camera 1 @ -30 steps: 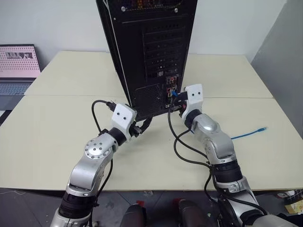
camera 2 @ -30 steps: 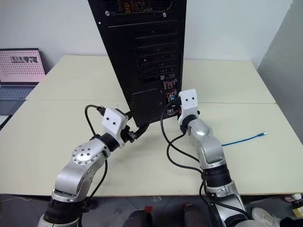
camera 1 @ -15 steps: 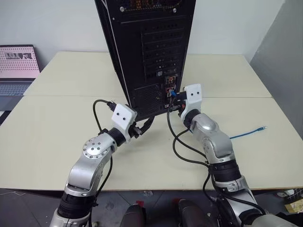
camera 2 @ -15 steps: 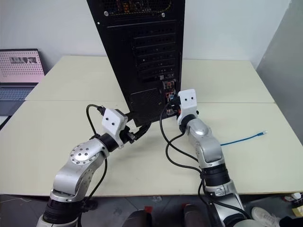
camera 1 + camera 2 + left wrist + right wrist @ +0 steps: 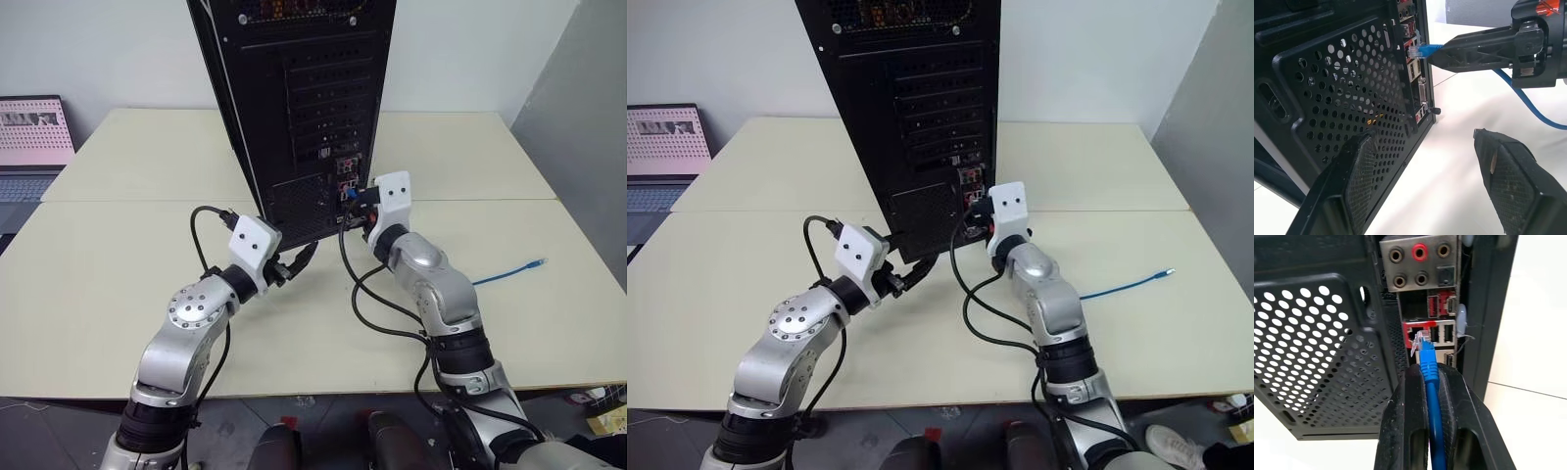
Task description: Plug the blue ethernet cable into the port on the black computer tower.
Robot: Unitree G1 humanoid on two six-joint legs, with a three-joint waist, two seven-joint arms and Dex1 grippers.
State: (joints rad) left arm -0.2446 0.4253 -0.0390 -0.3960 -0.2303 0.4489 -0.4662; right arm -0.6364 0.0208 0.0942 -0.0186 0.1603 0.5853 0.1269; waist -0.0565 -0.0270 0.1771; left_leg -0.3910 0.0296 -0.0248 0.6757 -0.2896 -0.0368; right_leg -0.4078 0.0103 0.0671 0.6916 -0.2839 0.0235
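Observation:
The black computer tower [image 5: 294, 98] stands upright at the middle of the table with its rear panel facing me. My right gripper [image 5: 1429, 371] is shut on the blue ethernet cable [image 5: 1430, 382] just behind its clear plug [image 5: 1421, 340]. The plug's tip sits slightly tilted at the mouth of the red-framed port [image 5: 1411, 334]. The rest of the cable trails to the right across the table [image 5: 505, 276]. My left gripper [image 5: 1422, 136] stands open and holds nothing, low beside the tower's vent grille [image 5: 1337, 93].
A laptop [image 5: 34, 137] with a pink screen sits at the far left edge. Round audio jacks [image 5: 1420, 253] are above the port, other sockets beside it. Black arm cords [image 5: 367, 304] loop over the table in front of the tower. A grey wall [image 5: 588, 117] bounds the right side.
The whole view has shifted slightly. Both grippers keep their places relative to the tower, and the plug stays at the port.

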